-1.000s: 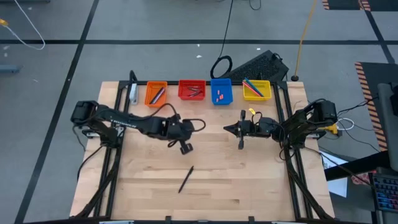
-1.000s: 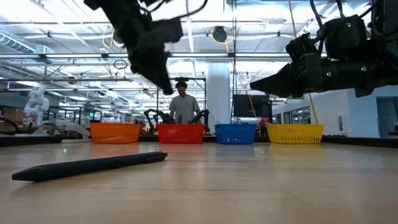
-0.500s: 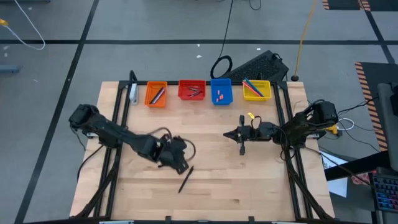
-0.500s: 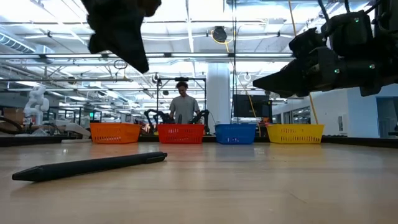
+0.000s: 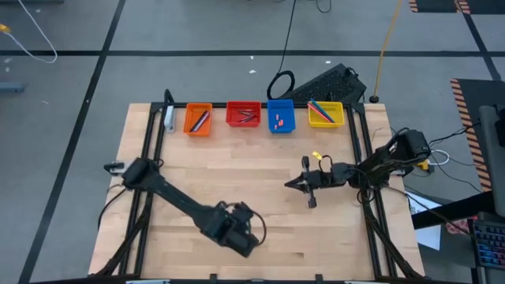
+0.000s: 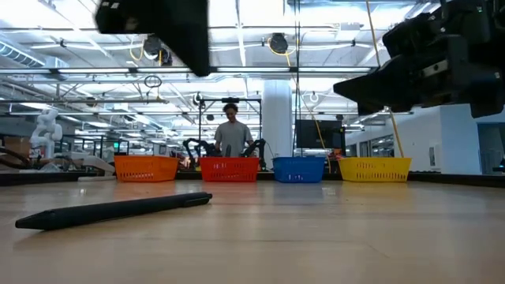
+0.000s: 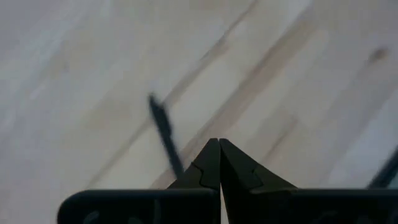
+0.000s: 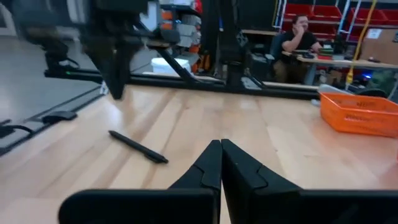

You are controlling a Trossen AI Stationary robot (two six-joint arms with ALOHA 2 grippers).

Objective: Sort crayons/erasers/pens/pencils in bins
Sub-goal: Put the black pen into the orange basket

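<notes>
Left tool [image 7: 219, 163], closed and empty, hangs over a black pen [image 6: 114, 211], hiding it from above; right tool [image 8: 221, 165], closed, empty, idles near four bins [image 5: 263, 116].

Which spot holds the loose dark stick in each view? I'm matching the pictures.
High view: not visible; the left gripper hangs over the table's front.
Low view: dark stick, lower left.
Left wrist view: stick, centre-left.
Right wrist view: stick, left of centre.
Landmark: orange bin, except left wrist.

Orange bin [image 5: 197, 119], red bin [image 5: 243, 114], blue bin [image 5: 280, 117], yellow bin [image 5: 325, 115], black pen [image 6: 114, 211]
</notes>
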